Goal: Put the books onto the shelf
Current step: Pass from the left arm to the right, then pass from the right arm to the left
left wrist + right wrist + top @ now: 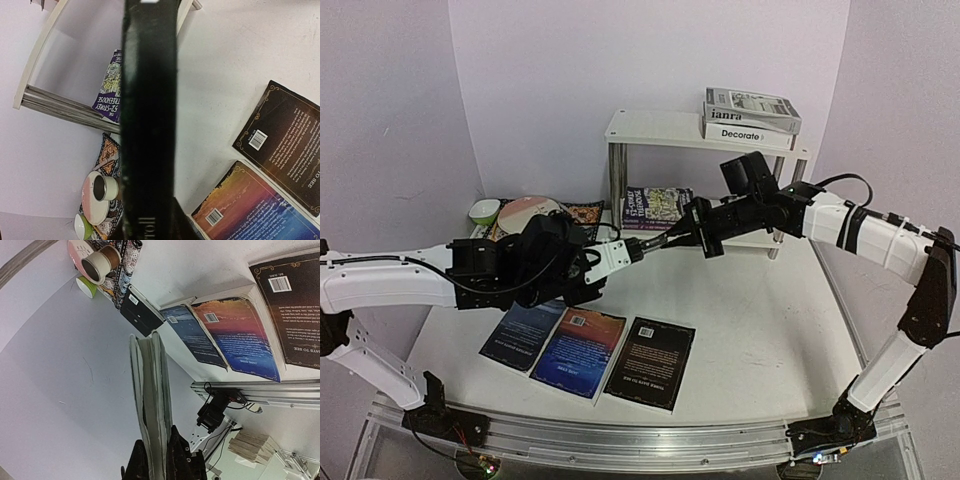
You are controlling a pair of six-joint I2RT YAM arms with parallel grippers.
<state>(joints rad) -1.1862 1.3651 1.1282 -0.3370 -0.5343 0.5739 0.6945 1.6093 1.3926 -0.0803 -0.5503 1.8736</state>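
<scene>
From above I see the dark green book [658, 243] only edge-on, a thin dark strip in the air just in front of the shelf [650, 130], level with its lower board. The left gripper [638, 248] is clamped on one end and the right gripper [682, 235] on the other. The left wrist view shows the spine running out from between its fingers, the title cut off at "roll". The right wrist view shows the page edges pinched between its two fingers [177, 455].

The right arm covers much of the lower board; a purple paperback [658, 207] shows on its left part. "Decorate" [750, 132] lies on the top board's right end with "janra" [750, 103] stacked on it.

Well in front of the shelf, three books lie side by side: a blue book [525, 335] with only its far edge under the left arm, a sunset-cover book [582, 350], and a dark gold-bordered book [650, 362]. A small black book [141, 315] shows only in the right wrist view, beside the placemat [582, 212]. That placemat lies left of the shelf, mostly hidden by the left arm, and carries a plate [525, 212]. A green bowl [485, 211] is beside it.

The worktop [760, 330] is plain white, with an aluminium rail [640, 440] along its near edge. The walls [550, 60] are pale lilac.
</scene>
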